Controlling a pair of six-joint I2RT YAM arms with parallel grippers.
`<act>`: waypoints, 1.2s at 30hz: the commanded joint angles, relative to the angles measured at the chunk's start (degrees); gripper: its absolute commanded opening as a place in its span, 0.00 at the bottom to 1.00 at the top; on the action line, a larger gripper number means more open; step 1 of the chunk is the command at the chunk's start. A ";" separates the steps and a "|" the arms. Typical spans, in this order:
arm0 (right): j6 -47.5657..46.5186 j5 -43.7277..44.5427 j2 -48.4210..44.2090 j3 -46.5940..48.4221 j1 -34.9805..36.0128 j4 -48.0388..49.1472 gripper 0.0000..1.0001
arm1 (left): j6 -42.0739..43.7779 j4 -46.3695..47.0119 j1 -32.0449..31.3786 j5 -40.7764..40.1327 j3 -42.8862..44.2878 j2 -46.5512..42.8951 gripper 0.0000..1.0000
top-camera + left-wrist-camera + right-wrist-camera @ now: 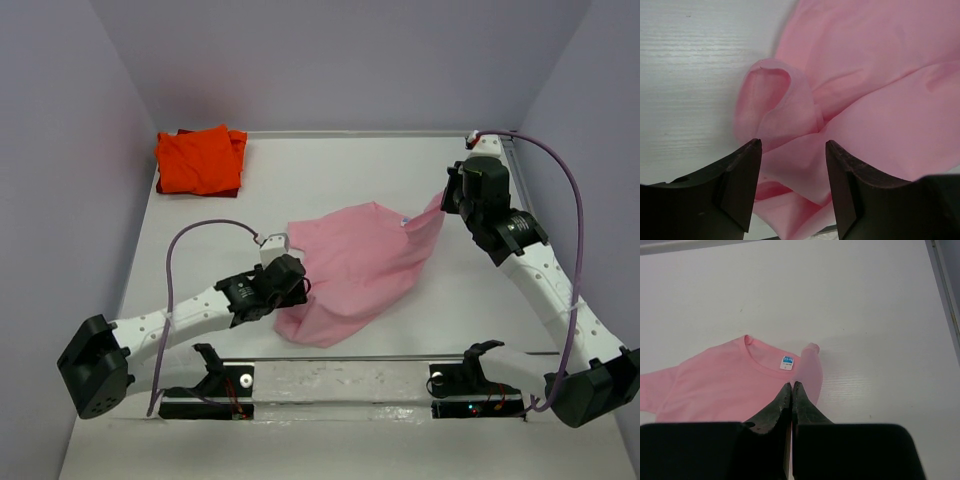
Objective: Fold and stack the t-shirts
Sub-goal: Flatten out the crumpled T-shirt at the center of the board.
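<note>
Pink t-shirt (pixel 360 262) lay rumpled on the white bench (pixel 350 175), stretched between the two hands. On one side, the right hand (pixel 791 385) had its fingers pressed tightly together, pinching the shirt at the shoulder. The collar (pixel 757 356) and a small blue-and-white label (pixel 787 361) sat just ahead of its fingertips, and a sleeve end lay just to their right. Seen from above, the cloth rose in a point toward that hand. At the opposite edge, the left hand (pixel 792 146) held its fingers wide apart over the shirt, with a loose curl of fabric just ahead of them. Whether they touched the cloth could not be told. Beyond the left hand and to its left, well apart from both hands, an orange-red t-shirt (pixel 200 160) sat as a roughly folded bundle at the bench's far corner.
</note>
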 commanded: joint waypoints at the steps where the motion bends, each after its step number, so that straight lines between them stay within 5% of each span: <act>1: 0.12 -0.84 -2.20 -0.20 -0.24 2.78 0.00 | 0.94 2.54 -0.43 -2.69 3.18 3.64 0.64; 36: 0.12 -2.42 -3.43 -0.91 -0.24 2.78 0.00 | 2.52 5.71 -2.80 -10.42 4.68 20.44 0.63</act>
